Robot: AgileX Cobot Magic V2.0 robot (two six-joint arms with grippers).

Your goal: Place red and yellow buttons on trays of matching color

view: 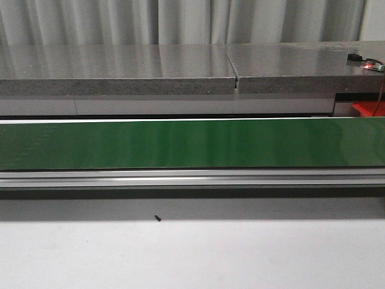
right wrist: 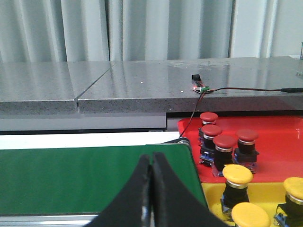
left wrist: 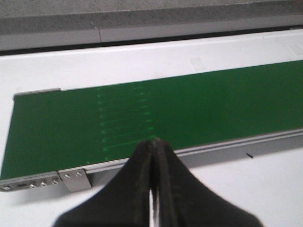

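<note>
A white worktop (view: 192, 256) carries a long green conveyor belt (view: 192, 144) before grey curtains (view: 180, 21). Red buttons (right wrist: 225, 142) sit on the red tray (right wrist: 279, 149), yellow buttons (right wrist: 237, 174) on the yellow tray (right wrist: 267, 191). Both arms hover above the belt, left fingers (left wrist: 142, 163) and right fingers (right wrist: 142, 172) clenched, empty.

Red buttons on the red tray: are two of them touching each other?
Cannot tell. In the right wrist view the red buttons bunch together on the red tray, overlapping, with no clear gap or contact.

Even indoor light, soft glare on belt (view: 180, 144), slight blur
</note>
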